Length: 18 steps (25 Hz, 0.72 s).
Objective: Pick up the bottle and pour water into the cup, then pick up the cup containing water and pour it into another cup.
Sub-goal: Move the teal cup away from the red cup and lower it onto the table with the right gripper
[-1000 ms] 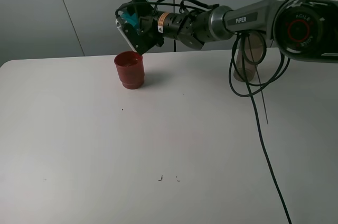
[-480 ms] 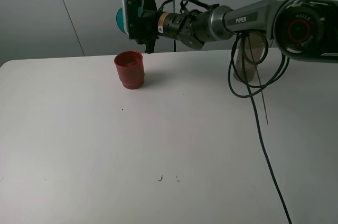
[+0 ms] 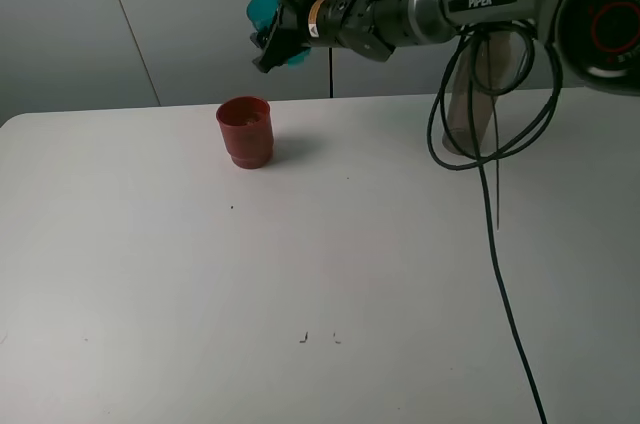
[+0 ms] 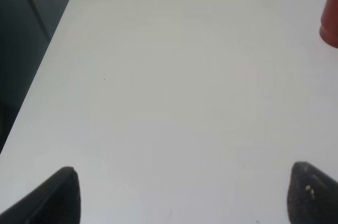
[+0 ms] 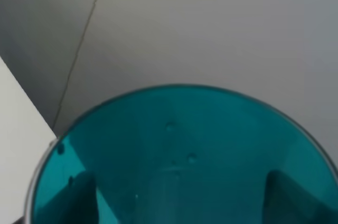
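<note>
Right pincer [image 3: 283,19]: up in the top centre of the high view, clenched on the translucent teal-blue plastic tumbler [image 3: 270,12], well above the worktop [image 3: 300,264].
Teal tumbler: tipped sideways in the air; in the wrist view only a few droplets cling inside, so it looks emptied.
Opaque red-brown plastic cup [image 3: 245,131]: upright on the worktop, upper left of centre, below and a touch left of the tumbler, not touching it.
Smoky grey-brown plastic bottle [image 3: 478,94]: standing at the right rear, half hidden behind the arm's cables.
Left pincer [image 4: 179,192]: only two dark fingertips show at the lower corners, wide apart, nothing between them.
Step in hand: the second pour looks done, by my reading.
Next move: level the tumbler, lower it onto bare worktop clear of the red cup, then release.
</note>
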Each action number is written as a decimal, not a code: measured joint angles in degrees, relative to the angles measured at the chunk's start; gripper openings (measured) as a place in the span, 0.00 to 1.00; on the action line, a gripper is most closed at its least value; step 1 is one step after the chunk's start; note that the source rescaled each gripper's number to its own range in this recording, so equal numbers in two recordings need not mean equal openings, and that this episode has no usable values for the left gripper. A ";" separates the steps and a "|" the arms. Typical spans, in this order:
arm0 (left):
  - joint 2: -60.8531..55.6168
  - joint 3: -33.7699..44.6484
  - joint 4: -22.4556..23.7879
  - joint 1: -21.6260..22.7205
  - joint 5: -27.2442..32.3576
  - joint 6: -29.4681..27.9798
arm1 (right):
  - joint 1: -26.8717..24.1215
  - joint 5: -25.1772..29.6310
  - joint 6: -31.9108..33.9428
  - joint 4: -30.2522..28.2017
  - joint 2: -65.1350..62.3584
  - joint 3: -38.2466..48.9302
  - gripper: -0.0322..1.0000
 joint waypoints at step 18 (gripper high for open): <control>0.00 0.00 0.00 0.00 0.00 0.00 | -2.86 -2.61 3.72 16.21 -28.26 39.64 0.10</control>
